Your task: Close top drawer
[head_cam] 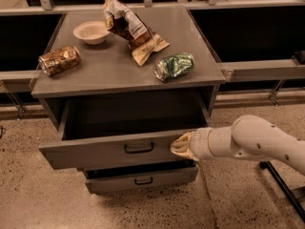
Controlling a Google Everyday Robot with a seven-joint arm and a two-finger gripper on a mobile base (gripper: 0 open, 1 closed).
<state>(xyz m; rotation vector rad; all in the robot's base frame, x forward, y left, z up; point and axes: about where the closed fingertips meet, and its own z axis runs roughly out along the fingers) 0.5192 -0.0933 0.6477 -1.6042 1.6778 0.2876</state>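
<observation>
While the top drawer [95, 151] stands partly pulled out of the cabinet [119, 73], its front panel well forward of the cabinet's edge, the gripper [180, 146] rests against the panel's right end, right of the black handle [139, 148]. The gripper is clenched. Open floor [47, 204] lies before the drawer.

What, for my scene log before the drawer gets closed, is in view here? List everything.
Cabinet: one, grey, centre.
Top drawer: one, grey, open, black handle.
Lower drawer: one, grey, beneath, slightly out.
Bowl: one, cream, cabinet top, back left.
Snack bag: one, brown and white, crumpled, back centre.
Brown can: one, on its side, left.
Green can: one, on its side, front right.
Arm: one, white, reaching from the right.
Gripper: one, cream, against the top drawer's front, right end.
</observation>
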